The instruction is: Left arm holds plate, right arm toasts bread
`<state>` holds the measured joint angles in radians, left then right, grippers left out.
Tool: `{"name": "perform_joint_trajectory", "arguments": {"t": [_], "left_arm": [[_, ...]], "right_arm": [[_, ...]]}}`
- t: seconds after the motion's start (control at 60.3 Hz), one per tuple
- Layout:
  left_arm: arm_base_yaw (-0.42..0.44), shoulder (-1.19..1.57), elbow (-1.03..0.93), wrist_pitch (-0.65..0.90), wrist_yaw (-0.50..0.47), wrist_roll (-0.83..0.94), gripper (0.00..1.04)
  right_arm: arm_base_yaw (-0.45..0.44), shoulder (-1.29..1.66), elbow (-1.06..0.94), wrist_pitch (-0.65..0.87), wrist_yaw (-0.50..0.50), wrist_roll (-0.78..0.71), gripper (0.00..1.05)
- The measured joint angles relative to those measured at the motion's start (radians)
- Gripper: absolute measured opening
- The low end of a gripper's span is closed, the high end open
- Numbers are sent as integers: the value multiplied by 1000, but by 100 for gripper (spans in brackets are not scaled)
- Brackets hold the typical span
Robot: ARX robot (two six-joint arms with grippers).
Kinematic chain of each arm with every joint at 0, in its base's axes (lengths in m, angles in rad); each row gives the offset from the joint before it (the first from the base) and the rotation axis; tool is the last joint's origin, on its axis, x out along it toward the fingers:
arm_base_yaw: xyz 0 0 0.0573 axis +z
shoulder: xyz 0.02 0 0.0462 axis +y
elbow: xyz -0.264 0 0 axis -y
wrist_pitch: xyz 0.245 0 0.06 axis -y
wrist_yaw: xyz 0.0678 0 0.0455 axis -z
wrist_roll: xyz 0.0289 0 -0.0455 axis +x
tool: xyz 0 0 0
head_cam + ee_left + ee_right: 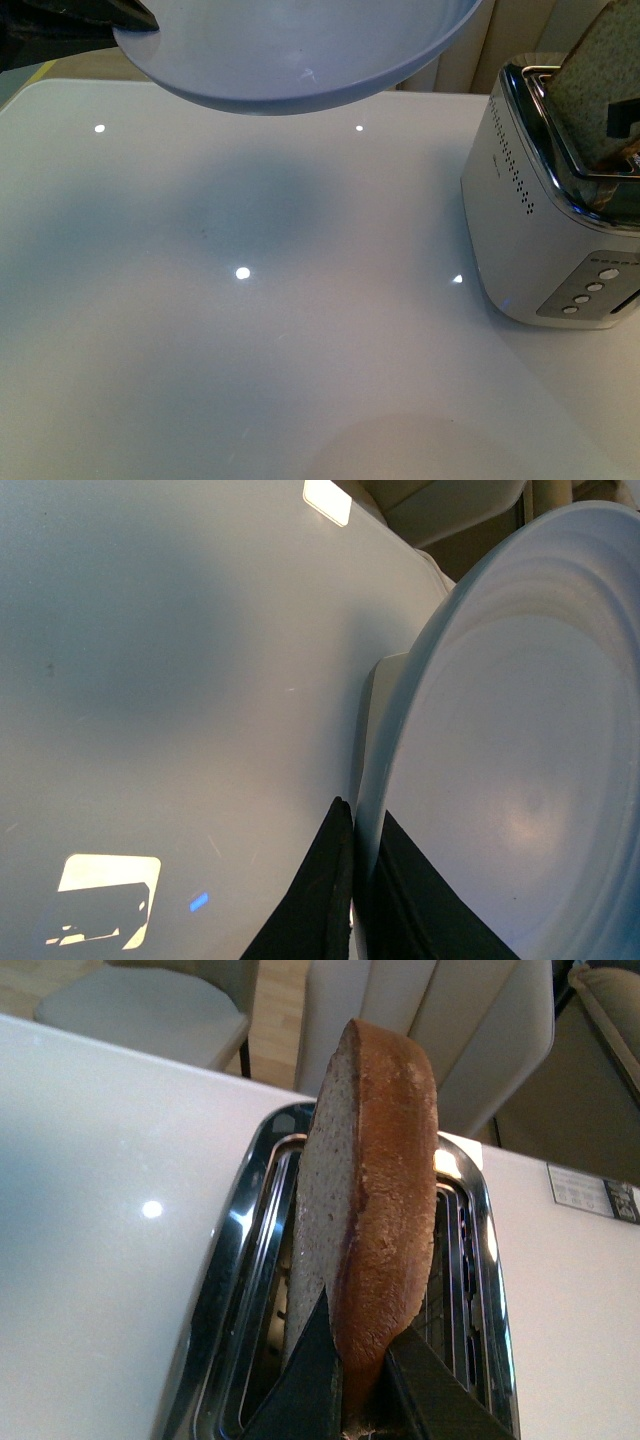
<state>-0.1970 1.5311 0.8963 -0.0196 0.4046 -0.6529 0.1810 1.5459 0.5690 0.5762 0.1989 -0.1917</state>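
The pale blue-grey plate point(300, 55) hangs in the air over the far left of the white table, tilted. My left gripper point(128, 14) is shut on its rim; in the left wrist view the black fingers point(318, 900) clamp the plate point(520, 740) edge-on. The bread point(592, 85), a wholemeal slice with a brown crust, stands upright above the toaster point(545, 215) at the right. In the right wrist view my right gripper point(362, 1385) is shut on the bread point(375, 1200) at its crust edge, over the toaster's slots point(455, 1300).
The toaster is white and chrome, with several round buttons point(590, 288) on its front end. The glossy white table point(250, 330) reflects ceiling lights. Pale chairs point(440, 1020) stand beyond the table's far edge.
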Motion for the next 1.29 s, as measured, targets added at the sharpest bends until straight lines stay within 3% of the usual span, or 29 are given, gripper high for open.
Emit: {"name": "perform_joint_trajectory", "arguments": {"t": [0.249,0.564,0.879,0.979,1.112,1.294], "left_arm": [[1,0,0,0,0,0,3],[1,-2,0,0,0,0,3],[1,-3,0,0,-3,2,3],[1,-7,-2,-2,-4,5,3],[2,-13,-2,-7,-6,9,3],[4,-15,-4,-13,-13,16,3]], "right_arm": [[4,41,0,-6,-16,-6,4],[-27,-24,-44,12,-80,72,52],[-95,-428,-126,-94,-119,180,97],[-97,-481,-128,-84,-121,184,95],[-106,-492,-241,133,-129,184,73],[-174,-592,-346,147,-192,185,42]]}}
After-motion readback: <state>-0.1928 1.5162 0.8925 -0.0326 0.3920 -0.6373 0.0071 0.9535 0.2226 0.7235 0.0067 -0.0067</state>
